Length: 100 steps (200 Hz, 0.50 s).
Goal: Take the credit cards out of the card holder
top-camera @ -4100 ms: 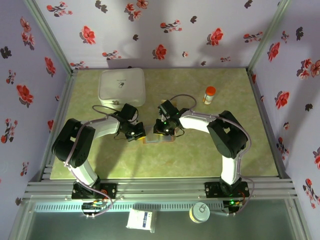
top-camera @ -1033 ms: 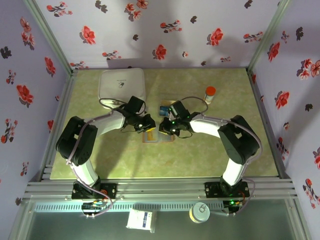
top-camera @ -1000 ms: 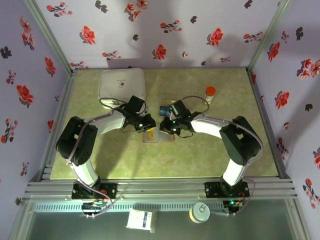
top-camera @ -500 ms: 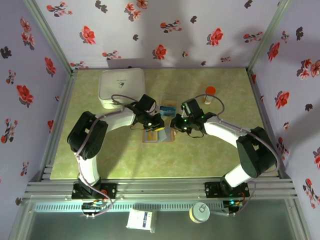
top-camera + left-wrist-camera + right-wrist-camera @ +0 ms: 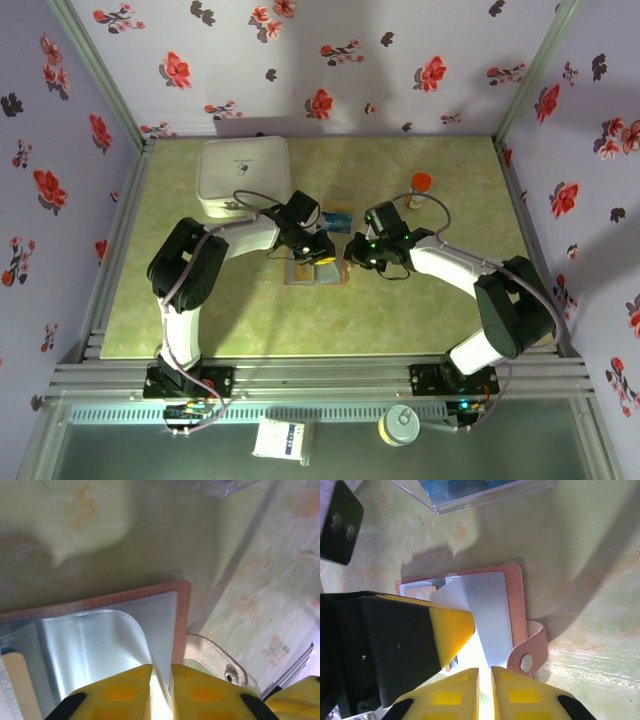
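Left jaws and right jaws both stand narrow, the left apparently pinching a clear sleeve (image 5: 100, 640) raised from the open card holder (image 5: 515, 605), the right empty beside its clasp edge. The holder lies on the desk (image 5: 420, 310), just near of the clear tray (image 5: 337, 216). We see a pale credit card (image 5: 14, 680) tucked into a sleeve at the left. Our worry is the left grip on one thin sheet: pulling could tear it, or lifting could drag the whole card holder up with the card inside.
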Motion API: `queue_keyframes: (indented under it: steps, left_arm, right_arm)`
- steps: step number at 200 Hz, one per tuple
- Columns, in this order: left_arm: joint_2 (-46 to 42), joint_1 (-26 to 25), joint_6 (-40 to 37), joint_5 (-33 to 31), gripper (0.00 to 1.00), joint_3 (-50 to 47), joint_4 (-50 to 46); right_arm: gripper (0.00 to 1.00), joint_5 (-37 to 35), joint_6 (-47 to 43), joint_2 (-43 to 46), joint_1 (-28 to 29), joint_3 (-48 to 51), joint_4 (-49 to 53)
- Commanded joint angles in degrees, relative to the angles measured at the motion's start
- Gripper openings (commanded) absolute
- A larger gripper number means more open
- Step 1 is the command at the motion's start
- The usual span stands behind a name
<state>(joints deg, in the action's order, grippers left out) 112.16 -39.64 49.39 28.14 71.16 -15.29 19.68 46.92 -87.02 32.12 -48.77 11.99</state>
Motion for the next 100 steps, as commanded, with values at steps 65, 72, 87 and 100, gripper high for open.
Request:
queue_keyframes:
  steps: [65, 72, 87, 100]
  left_arm:
    - [-4.67, 1.48, -2.25, 0.34, 0.23, 1.29, -2.15]
    - [-4.92, 1.81, -2.32, 0.43, 0.24, 1.02, -2.14]
    - [-5.32, 2.36, -2.64, 0.73, 0.25, 0.61, -2.24]
    - [-5.97, 2.84, -3.02, 0.83, 0.25, 0.01, -2.16]
  right_arm:
    - [0.17, -0.1, -0.25, -0.43, -0.31, -1.71, 1.01]
    - [0.17, -0.09, -0.16, -0.57, -0.23, -2.02, 1.09]
    - [0.17, -0.09, 0.09, -0.92, 0.04, -2.5, 1.11]
    - [0.18, -0.11, 0.26, -1.45, 0.39, -3.1, 1.18]
